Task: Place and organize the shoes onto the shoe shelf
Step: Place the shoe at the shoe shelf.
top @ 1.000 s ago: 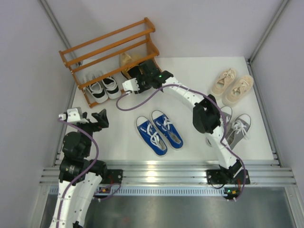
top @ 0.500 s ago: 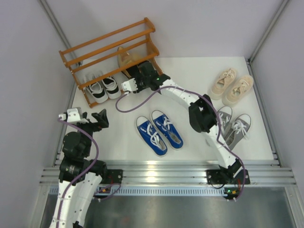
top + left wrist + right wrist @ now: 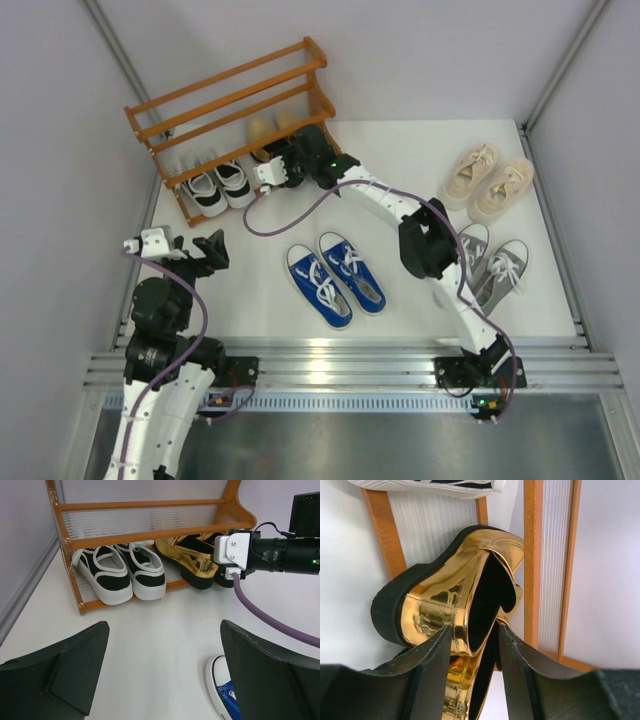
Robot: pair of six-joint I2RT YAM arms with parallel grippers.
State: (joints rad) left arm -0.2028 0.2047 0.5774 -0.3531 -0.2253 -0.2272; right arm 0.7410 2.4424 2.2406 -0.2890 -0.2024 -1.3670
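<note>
From above, the shoe shelf stands at the tabletop's far left corner. Black-and-white sneakers sit on its lowest tier, and the gold loafers are beside them, mostly hidden under the right end effector. Blue sneakers, grey sneakers and beige lace-ups lie on the tabletop. The left end effector hovers near its base.

In the left wrist view, the left end effector gapes fully, holding nothing. The right arm's purple cable hangs to the right of the loafers. One blue sneaker is cut off by the bottom edge.

In the right wrist view, the right end effector is half closed and straddles a loafer's heel rim. A second loafer below is hard to make out.
</note>
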